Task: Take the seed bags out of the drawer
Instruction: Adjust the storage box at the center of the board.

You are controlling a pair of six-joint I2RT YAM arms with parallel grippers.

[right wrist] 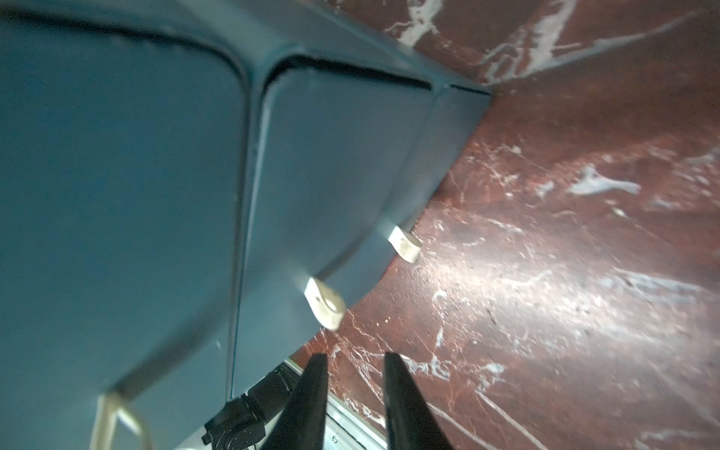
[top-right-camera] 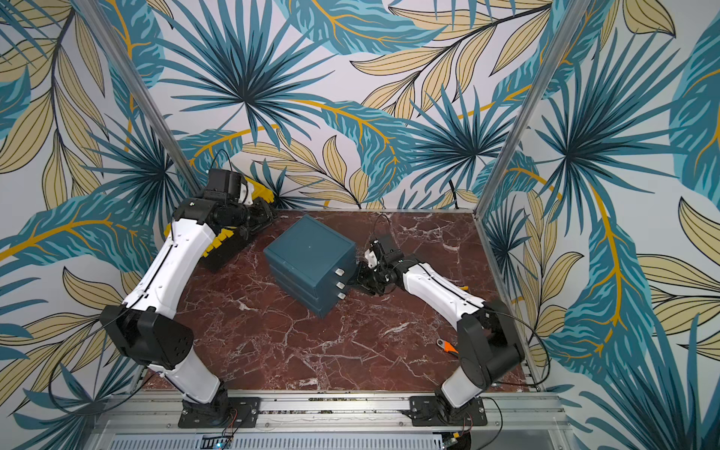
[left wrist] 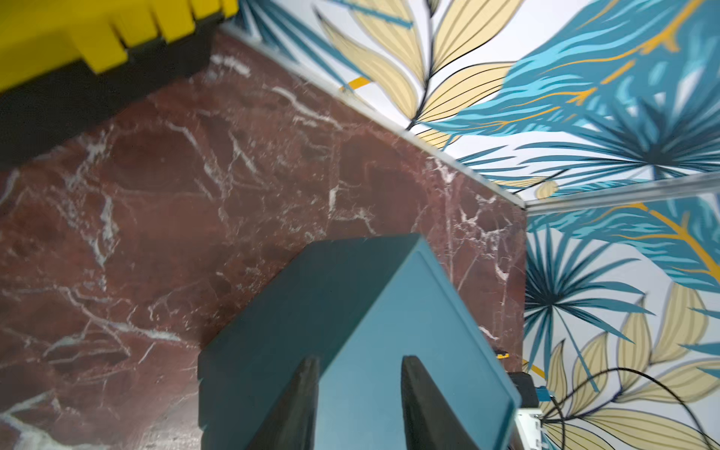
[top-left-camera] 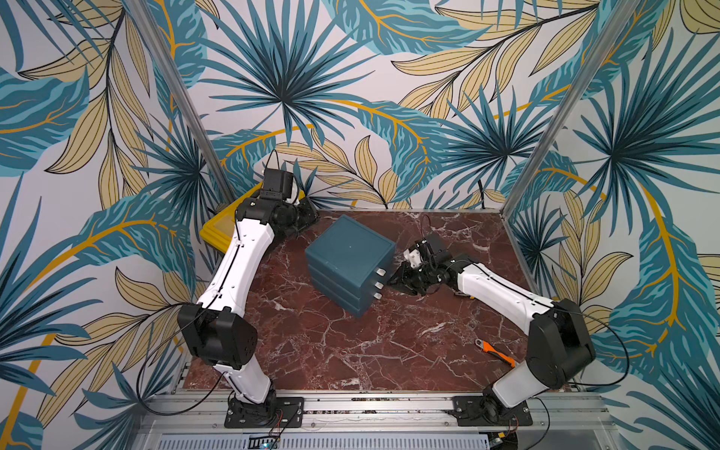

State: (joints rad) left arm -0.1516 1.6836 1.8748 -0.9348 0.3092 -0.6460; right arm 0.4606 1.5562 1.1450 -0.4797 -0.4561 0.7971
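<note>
Item: seed bags, none in view from any camera; judged to lie inside the teal drawer chest [top-left-camera: 350, 249], whose fronts all sit flush and closed. Chest: one, standing skewed near the middle of the desk [top-left-camera: 350, 350], with three stacked drawers and three pale pull tabs [top-left-camera: 379, 285], one per drawer. Handling, as a judgement: paper packets should be light, thin and easily creased, lying flat and hard to lift off a drawer floor, so they are best pinched by a raised edge or corner. The tab is the only hold for opening a drawer, and the chest may slide when pulled. Right gripper [right wrist: 355, 358]: one, jaws partly spread and empty, just beside the tabs and touching none. Left gripper [left wrist: 359, 360]: one, jaws parted with nothing between them, raised to the left of the chest's rear top corner. Also present: one yellow-lidded black toolbox [top-left-camera: 212, 233] at the far left, and one orange-handled tool [top-left-camera: 496, 352] near the right arm's base.
</note>
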